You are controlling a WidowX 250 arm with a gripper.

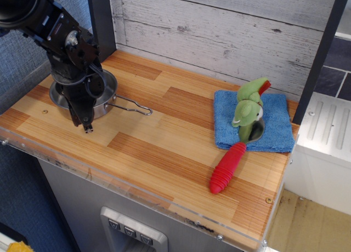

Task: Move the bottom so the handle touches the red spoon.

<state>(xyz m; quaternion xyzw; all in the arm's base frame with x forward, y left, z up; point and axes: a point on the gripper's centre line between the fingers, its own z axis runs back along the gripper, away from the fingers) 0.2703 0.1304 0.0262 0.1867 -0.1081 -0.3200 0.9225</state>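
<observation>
The pincer (88, 128) hangs low over the front left of the counter (159, 148), its tips close together with nothing between them (clenched, as far as the view shows). Behind it sits the bottom (101, 93), largely hidden by the arm, with its handle (131, 105) pointing right. Well apart, at the right, the red spoon (227, 167) lies with its bowl under a green plush toy (249, 109) on a blue cloth (274, 126).
</observation>
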